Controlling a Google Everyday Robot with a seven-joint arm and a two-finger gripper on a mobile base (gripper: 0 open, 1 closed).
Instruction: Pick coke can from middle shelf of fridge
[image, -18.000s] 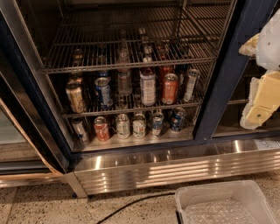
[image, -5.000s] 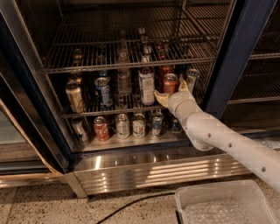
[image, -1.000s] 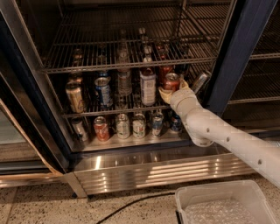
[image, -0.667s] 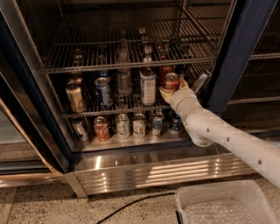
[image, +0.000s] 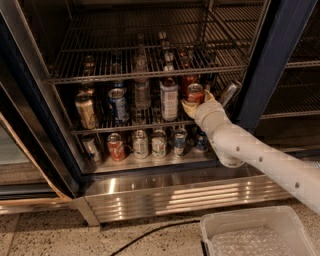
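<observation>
The coke can (image: 195, 93), orange-red with a silver top, stands at the right end of the middle shelf (image: 125, 129), a grey wire rack in the fridge (image: 274, 60). My gripper (image: 196, 103) reaches in from the lower right on a white arm. Its cream fingers (image: 188, 108) sit on both sides of the can's lower half and are shut on it. The can's base is hidden behind the fingers.
A silver can (image: 227, 93) leans tilted just right of the gripper. A white bottle (image: 169, 100), a blue can (image: 118, 103) and a tan can (image: 86, 111) share the shelf. A small red can (image: 116, 147) and others stand below. A clear bin (image: 255, 235) and a black cable (image: 150, 232) lie on the floor.
Since five seconds ago the gripper has closed around the coke can and the silver can beside it has tipped to the right. Over the last second nothing visibly moves.
</observation>
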